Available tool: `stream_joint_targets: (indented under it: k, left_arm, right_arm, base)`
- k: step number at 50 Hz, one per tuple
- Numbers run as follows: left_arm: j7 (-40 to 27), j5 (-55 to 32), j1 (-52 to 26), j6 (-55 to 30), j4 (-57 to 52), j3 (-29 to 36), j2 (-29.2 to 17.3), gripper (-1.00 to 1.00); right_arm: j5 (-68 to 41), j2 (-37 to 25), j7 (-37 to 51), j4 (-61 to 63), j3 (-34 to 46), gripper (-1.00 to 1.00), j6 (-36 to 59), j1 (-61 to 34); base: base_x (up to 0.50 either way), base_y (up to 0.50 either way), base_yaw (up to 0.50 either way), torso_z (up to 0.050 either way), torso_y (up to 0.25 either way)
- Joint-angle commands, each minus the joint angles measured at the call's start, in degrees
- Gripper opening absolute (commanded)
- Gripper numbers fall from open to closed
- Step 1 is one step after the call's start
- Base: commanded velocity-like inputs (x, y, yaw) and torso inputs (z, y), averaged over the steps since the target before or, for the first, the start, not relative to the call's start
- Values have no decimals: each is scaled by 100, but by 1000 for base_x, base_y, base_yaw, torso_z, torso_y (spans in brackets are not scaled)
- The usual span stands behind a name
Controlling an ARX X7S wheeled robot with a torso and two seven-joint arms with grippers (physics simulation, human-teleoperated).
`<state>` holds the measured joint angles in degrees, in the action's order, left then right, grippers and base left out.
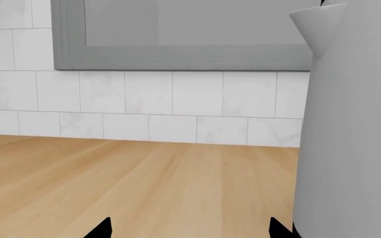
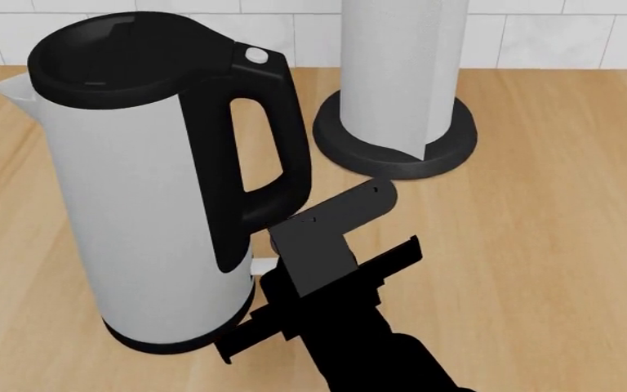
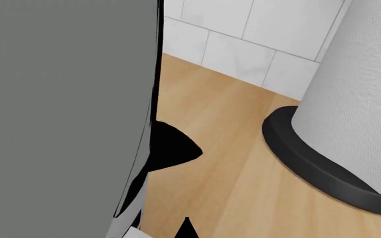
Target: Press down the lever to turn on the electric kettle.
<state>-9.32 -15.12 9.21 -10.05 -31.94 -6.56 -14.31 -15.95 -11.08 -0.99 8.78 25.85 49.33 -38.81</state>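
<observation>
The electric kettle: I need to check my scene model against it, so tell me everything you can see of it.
The electric kettle is a tall white cylinder, smooth and matte, standing upright on the wooden counter. It has a black lid, a black loop handle with a small pale button on top, a black base ring and a small white spout. A white tab shows at the handle's foot. The right gripper is beside the handle; contact is unclear.

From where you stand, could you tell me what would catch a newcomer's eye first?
The tall white electric kettle with its black lid and loop handle fills the left of the head view. The right arm's black tool sits just below that handle, and a paper towel roll on a black round stand rises behind.
</observation>
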Motion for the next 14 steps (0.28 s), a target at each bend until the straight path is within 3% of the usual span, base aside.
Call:
stream_joint_targets:
  k: [1, 14]
  left_arm:
    - [-38, -31, -8, -7, -9, 20, -24, 100]
    - [-71, -50, 19, -8, -52, 43, -63, 100]
  right_arm:
    - [25, -54, -111, -1292, 146, -100, -581, 520]
    - [90, -107, -174, -1934, 269, -100, -1113, 975]
  base:
    - [0, 0, 3, 0, 0]
    - [2, 0, 1, -1, 0]
